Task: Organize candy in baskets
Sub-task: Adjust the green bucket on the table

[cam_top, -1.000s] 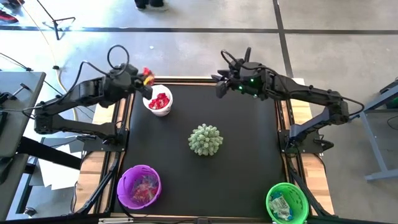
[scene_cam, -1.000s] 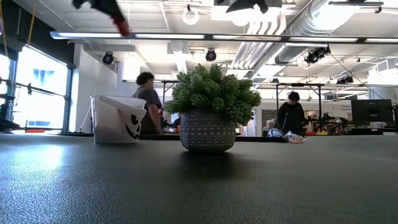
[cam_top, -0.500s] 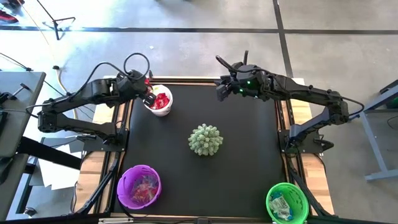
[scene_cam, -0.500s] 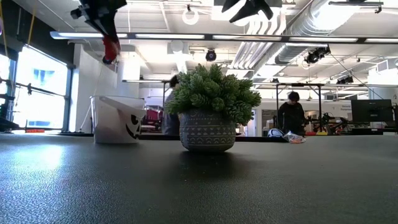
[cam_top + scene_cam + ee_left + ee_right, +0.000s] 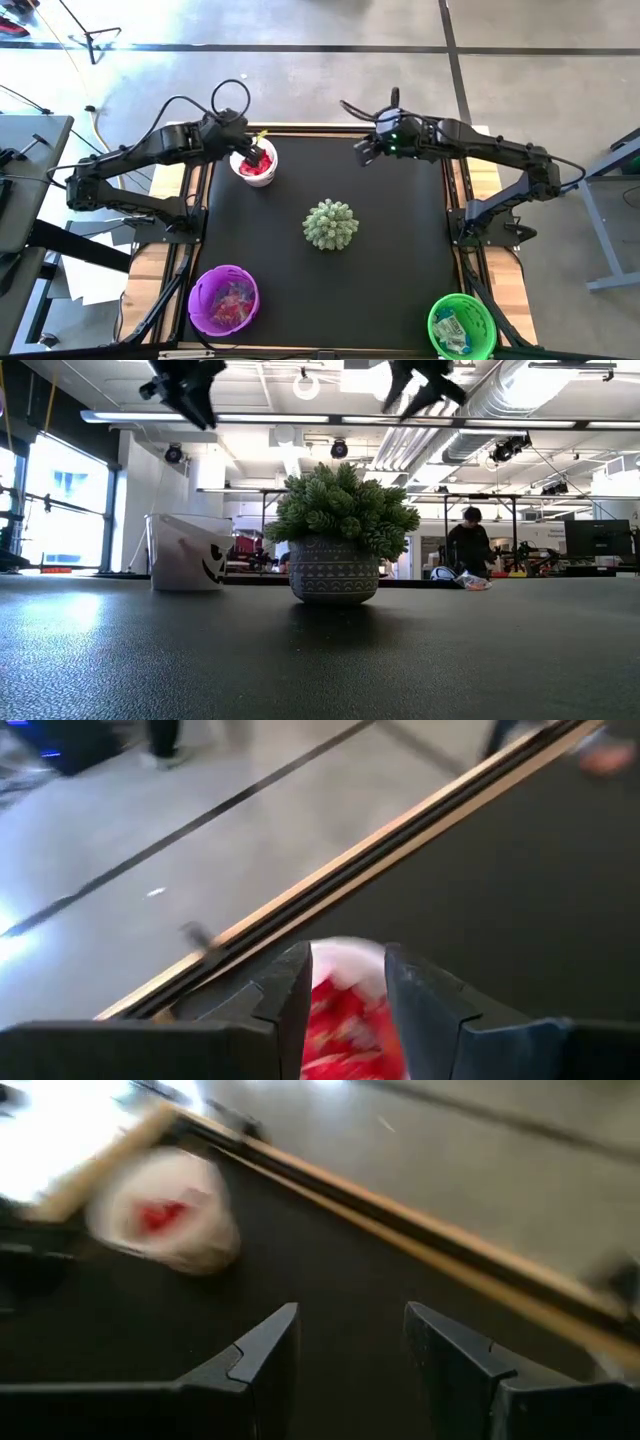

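The white basket (image 5: pixel 243 168) stands at the mat's far left and holds red candy (image 5: pixel 260 168). My left gripper (image 5: pixel 256 157) hovers just above it, open, with nothing between its fingers. In the left wrist view the red candy (image 5: pixel 345 1020) shows in the gap below the fingers. My right gripper (image 5: pixel 362 153) hangs open over bare mat at the far middle, tipped down. At the near left, the purple basket (image 5: pixel 205 285) holds mixed candy. The green basket (image 5: pixel 480 312) at the near right holds silvery candy.
A spiky pale-green plant in a patterned pot (image 5: pixel 331 224) stands at the mat's middle, between the arms and the near baskets. Wooden table edges (image 5: pixel 456 200) frame the black mat. In the low view, a person and benches show in the room behind.
My left gripper has come down and toward the table's right, over the white basket, and has opened. The red candy it held a second ago is gone from its fingers. My right gripper has sunk a little and tipped further down, still open.
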